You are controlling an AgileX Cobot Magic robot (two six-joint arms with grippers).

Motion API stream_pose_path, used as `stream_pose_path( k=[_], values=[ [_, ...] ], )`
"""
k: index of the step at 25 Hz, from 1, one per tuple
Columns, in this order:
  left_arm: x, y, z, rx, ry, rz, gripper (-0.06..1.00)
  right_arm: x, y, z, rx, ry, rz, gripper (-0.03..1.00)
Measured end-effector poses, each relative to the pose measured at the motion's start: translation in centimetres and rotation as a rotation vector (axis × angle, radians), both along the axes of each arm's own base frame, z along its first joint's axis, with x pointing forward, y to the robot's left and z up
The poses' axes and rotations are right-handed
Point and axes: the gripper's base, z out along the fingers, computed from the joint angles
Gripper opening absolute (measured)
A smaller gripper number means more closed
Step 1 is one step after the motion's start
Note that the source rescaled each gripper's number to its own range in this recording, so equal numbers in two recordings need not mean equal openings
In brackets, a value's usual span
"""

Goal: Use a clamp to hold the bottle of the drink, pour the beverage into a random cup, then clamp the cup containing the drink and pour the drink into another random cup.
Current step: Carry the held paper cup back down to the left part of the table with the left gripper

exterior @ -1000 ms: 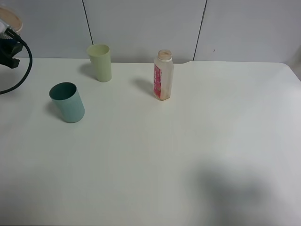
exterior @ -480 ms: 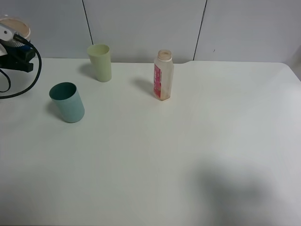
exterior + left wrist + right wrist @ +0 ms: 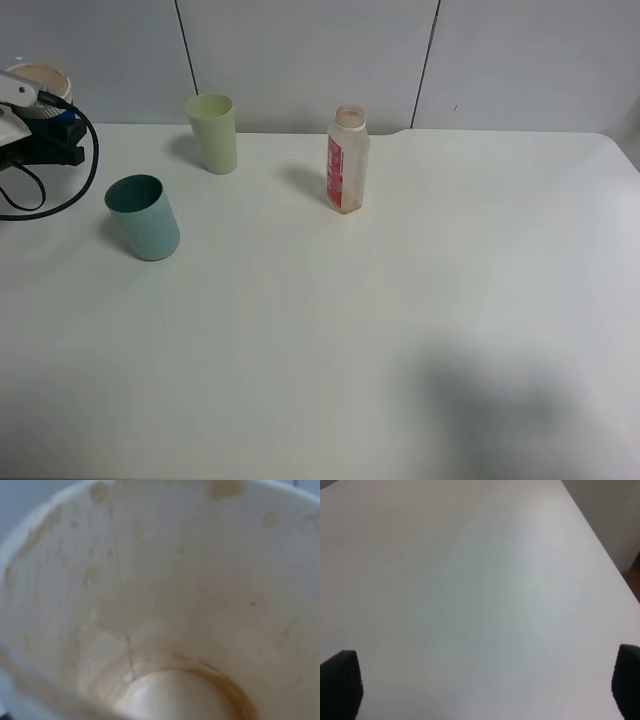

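At the far left of the exterior high view, my left gripper (image 3: pixel 47 128) is shut on the cup containing the drink (image 3: pixel 40 78), held upright above the table's left edge. The left wrist view looks straight into that cup (image 3: pixel 165 580): a stained tan inside with a thin brown ring of beverage (image 3: pixel 235 692) at the bottom. The teal tumbler (image 3: pixel 143 217) stands to the right of and nearer than the held cup. The bottle (image 3: pixel 347 160) stands uncapped at the back centre. My right gripper (image 3: pixel 482 685) is open over bare table, with nothing between its fingertips.
A pale green tumbler (image 3: pixel 212 132) stands at the back, between the teal tumbler and the bottle. A black cable (image 3: pixel 70 190) loops down from the left arm. The white table (image 3: pixel 420 300) ends at its right edge (image 3: pixel 600 545).
My left arm has carried the cup rightward and lower, closer to the teal tumbler. The bottle and both tumblers have not moved.
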Motion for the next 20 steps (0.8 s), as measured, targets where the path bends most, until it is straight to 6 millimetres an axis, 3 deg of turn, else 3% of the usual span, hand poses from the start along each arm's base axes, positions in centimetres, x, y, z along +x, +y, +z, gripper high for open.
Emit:
stream_pose_path(
  k=[8, 20],
  values=[
    [-1.1, 1.4, -3.4, -0.084, 0.020, 0.082, 0.01, 0.0, 0.0, 0.0, 0.000, 0.000, 0.000, 1.00],
    [-1.6, 1.1, -7.1, -0.139, 0.058, 0.079, 0.01, 0.0, 0.0, 0.0, 0.000, 0.000, 0.000, 1.00]
  ],
)
